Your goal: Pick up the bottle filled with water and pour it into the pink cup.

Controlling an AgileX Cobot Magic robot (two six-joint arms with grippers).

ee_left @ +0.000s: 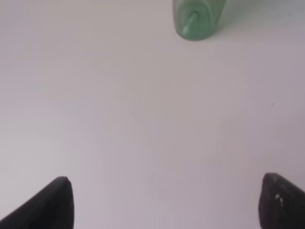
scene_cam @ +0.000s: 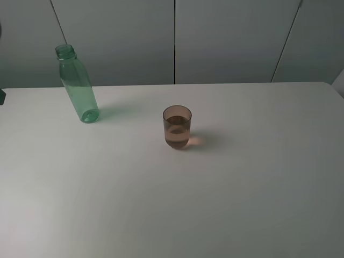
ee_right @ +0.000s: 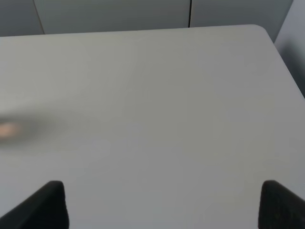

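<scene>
The green translucent bottle [scene_cam: 77, 85] stands upright and capless at the back left of the white table [scene_cam: 242, 188]. The pink cup [scene_cam: 177, 127] stands near the table's middle, with liquid in its lower half. Only a bit of my left gripper shows in the exterior high view. In the left wrist view the bottle's base [ee_left: 197, 18] is some way beyond my left gripper [ee_left: 164, 202], whose fingertips stand wide apart with nothing between them. My right gripper [ee_right: 162, 205] is also open and empty over bare table; the cup is out of that view.
Grey wall panels [scene_cam: 226, 37] rise behind the table's back edge. The table's far right corner [ee_right: 259, 29] shows in the right wrist view. A pinkish glow [ee_right: 8, 129] lies on the tabletop at that view's edge.
</scene>
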